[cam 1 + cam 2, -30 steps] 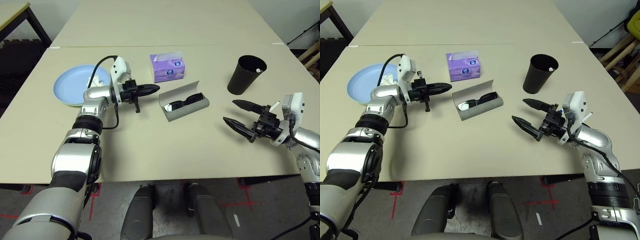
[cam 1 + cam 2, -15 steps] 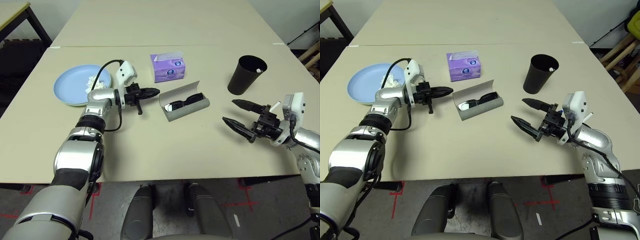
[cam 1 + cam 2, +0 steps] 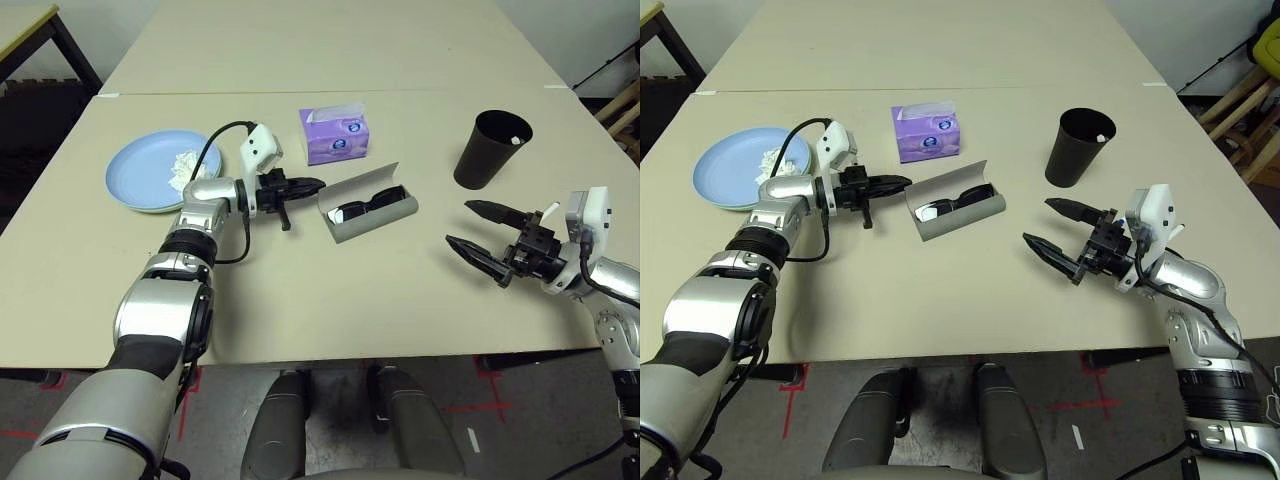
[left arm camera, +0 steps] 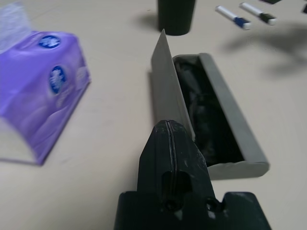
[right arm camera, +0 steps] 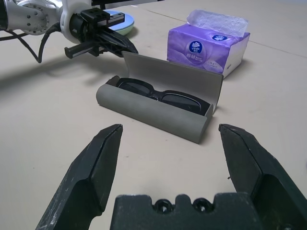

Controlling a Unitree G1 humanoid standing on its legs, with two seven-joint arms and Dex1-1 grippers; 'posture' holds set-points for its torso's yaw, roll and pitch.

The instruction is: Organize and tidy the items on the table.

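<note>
The grey glasses case (image 3: pixel 372 216) lies open mid-table, its lid (image 4: pixel 165 81) raised and the black sunglasses (image 5: pixel 163 93) inside. My left gripper (image 3: pixel 317 184) is shut and empty, its tip right at the lid's left end. The light blue plate (image 3: pixel 140 175) sits far left with the crumpled white tissue (image 3: pixel 186 163) on it. I cannot make out a pale green plate apart from it. My right gripper (image 3: pixel 1037 221) hovers open and empty, right of the case.
A purple tissue box (image 3: pixel 335 135) stands just behind the case. The tall black cup (image 3: pixel 491 149) is at the back right. Two markers (image 4: pixel 231 16) lie by my right gripper. A second table (image 3: pixel 330 40) adjoins at the back.
My left gripper, still shut, has come down a little, its tip still at the case lid. The right arm has stayed put.
</note>
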